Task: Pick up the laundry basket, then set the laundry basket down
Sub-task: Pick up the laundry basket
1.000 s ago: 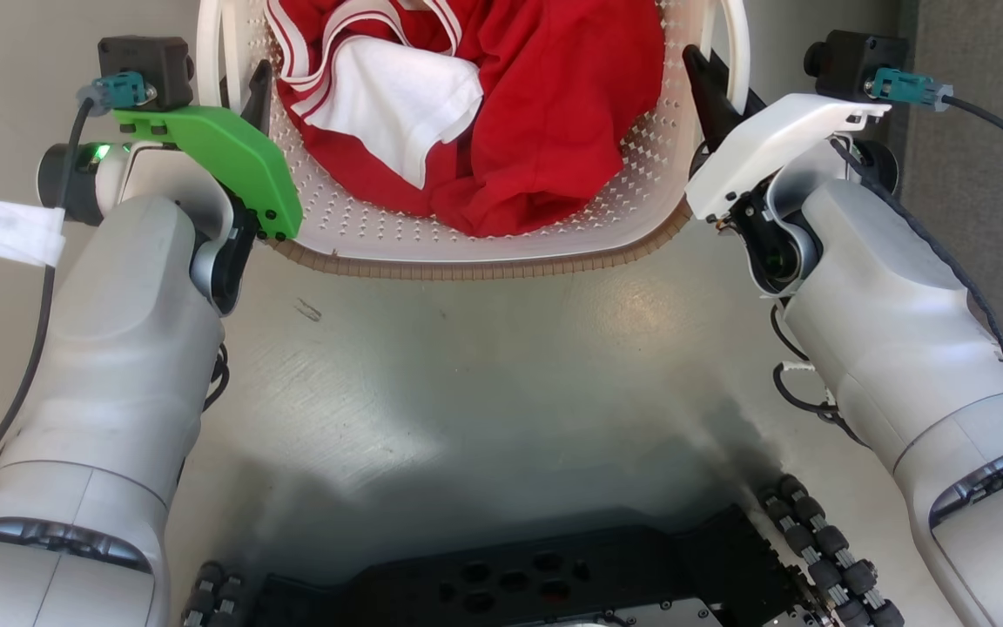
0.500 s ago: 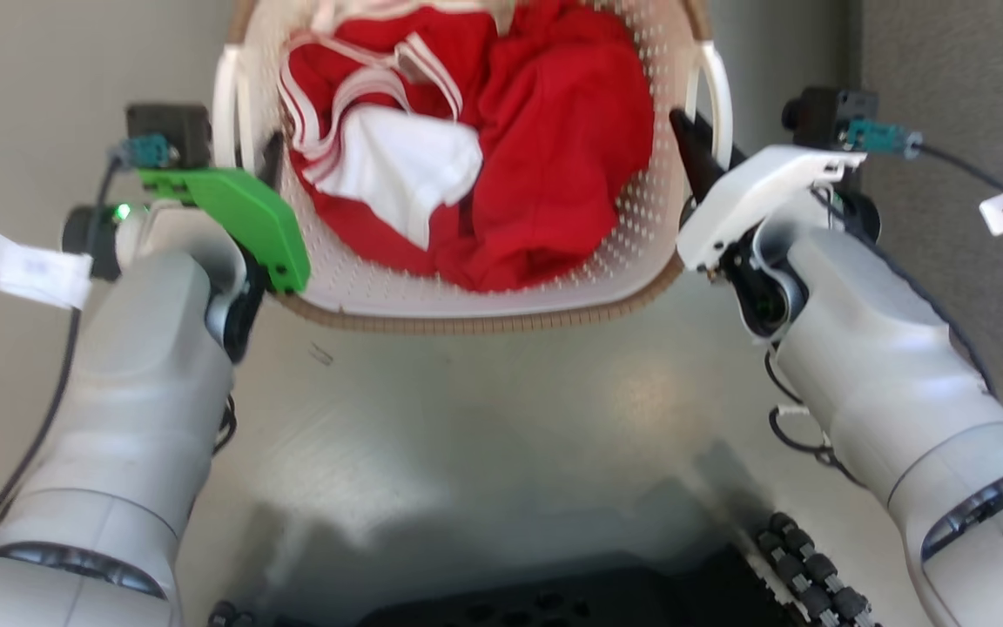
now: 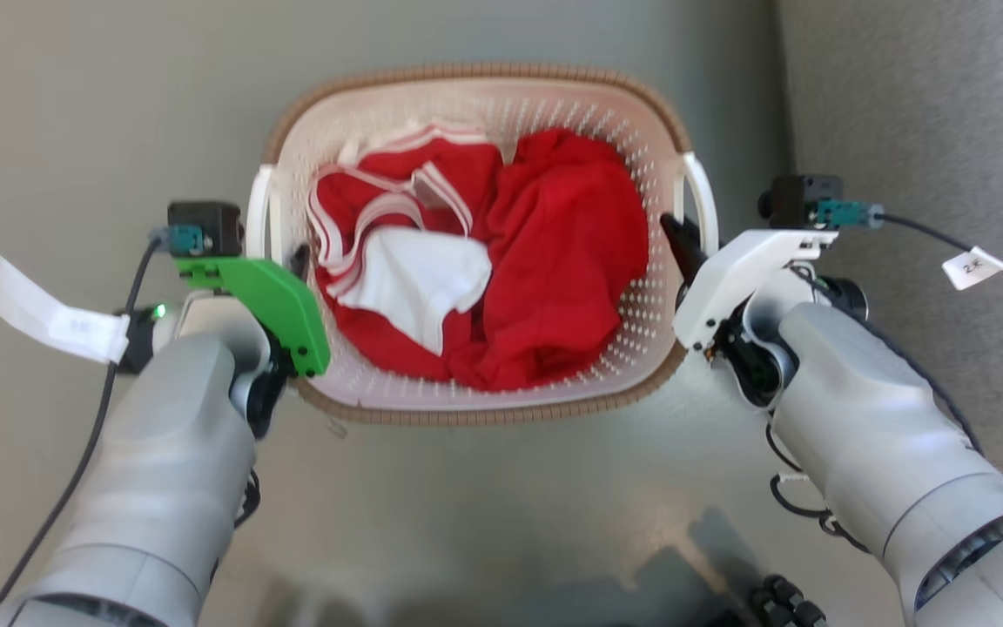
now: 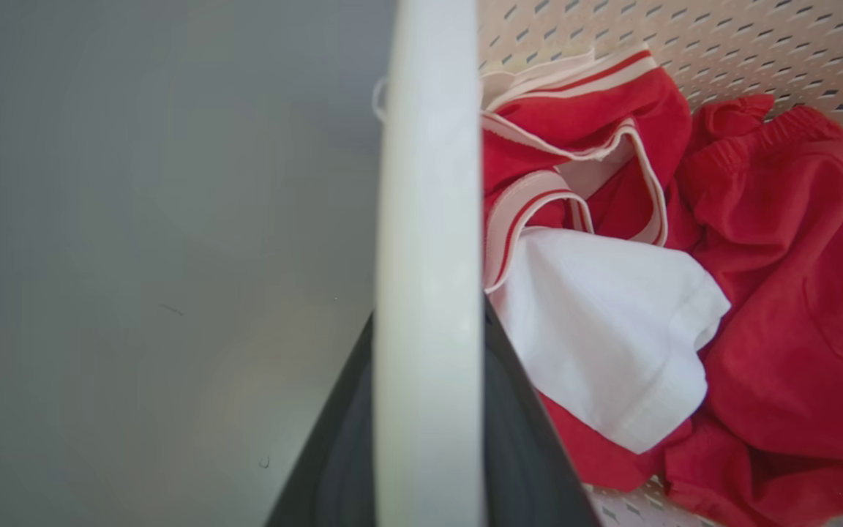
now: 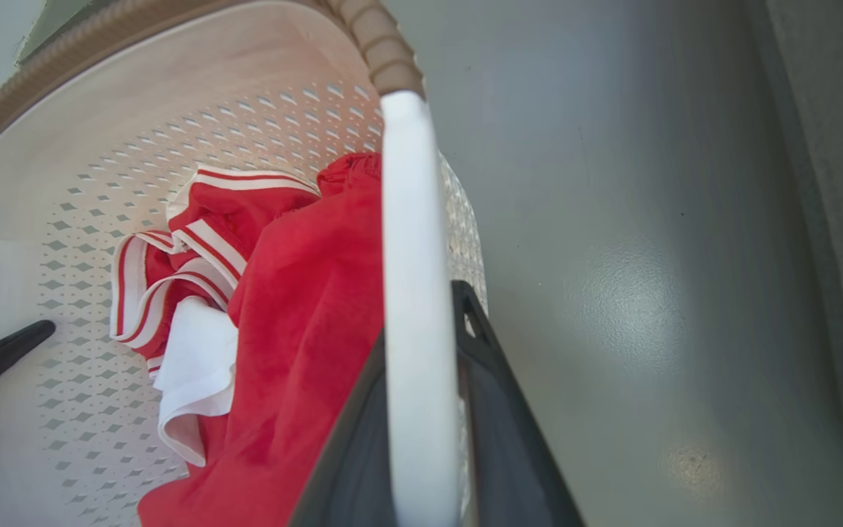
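Note:
The laundry basket [image 3: 571,113], cream-white and perforated with a brown woven-look rim, sits between my two arms in the head view. It holds red and white clothes [image 3: 571,261]. My left gripper [image 3: 297,261] is shut on the white left handle [image 3: 258,209], which shows as a pale bar [image 4: 429,219] between my dark fingers [image 4: 334,454]. My right gripper [image 3: 683,239] is shut on the white right handle [image 3: 706,200], and this bar [image 5: 410,219] runs up between that gripper's fingers [image 5: 495,410]. The basket's bottom is lifted off the floor.
Smooth grey floor [image 3: 510,522] surrounds the basket. A textured grey surface [image 3: 919,131] runs along the right side, close to my right arm. A wheel of my base [image 3: 780,601] shows at the bottom edge. Tagged cables hang from both wrists.
The head view has shifted, so the whole basket now shows lower and smaller and my base has almost left the picture. Both grippers stay on the handles.

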Controlling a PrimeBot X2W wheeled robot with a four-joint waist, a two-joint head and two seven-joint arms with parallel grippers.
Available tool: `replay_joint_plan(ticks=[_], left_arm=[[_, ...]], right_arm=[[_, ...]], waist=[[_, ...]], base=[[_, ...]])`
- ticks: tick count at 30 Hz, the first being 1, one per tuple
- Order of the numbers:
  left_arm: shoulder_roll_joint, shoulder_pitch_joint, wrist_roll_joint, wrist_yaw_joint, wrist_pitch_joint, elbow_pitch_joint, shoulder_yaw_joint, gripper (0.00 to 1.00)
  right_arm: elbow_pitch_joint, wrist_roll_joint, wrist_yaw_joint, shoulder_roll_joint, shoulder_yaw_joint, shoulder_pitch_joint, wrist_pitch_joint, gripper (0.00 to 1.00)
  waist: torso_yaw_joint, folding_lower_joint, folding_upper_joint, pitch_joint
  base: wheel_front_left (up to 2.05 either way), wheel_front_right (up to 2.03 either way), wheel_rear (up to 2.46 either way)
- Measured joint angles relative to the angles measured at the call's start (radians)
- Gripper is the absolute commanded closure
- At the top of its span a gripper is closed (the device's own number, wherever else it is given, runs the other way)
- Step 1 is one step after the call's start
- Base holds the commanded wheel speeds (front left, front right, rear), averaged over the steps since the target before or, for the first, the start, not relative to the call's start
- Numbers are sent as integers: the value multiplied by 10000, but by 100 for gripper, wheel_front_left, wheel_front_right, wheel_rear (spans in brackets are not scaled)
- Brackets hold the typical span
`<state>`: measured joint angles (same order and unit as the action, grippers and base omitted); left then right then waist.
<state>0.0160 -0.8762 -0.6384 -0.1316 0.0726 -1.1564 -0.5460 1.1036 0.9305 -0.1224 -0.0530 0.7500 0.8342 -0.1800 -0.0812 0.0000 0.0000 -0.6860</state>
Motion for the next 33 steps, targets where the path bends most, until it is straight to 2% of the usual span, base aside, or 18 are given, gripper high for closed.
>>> replay_joint_plan(ticks=[20,33], left_arm=[[-63,1719,-1137,0,-1087,-337,-201,100],[-58,3443,-2125,0,-1705,-188,-633,100]], right_arm=[[201,646,8,113,872,-1482,1030,100],[196,1097,10,109,1440,-2945,1741,100]], waist=[[-58,-1,0,3024],[-19,-1,0,4903]], base=[[0,0,0],[0,0,0]])
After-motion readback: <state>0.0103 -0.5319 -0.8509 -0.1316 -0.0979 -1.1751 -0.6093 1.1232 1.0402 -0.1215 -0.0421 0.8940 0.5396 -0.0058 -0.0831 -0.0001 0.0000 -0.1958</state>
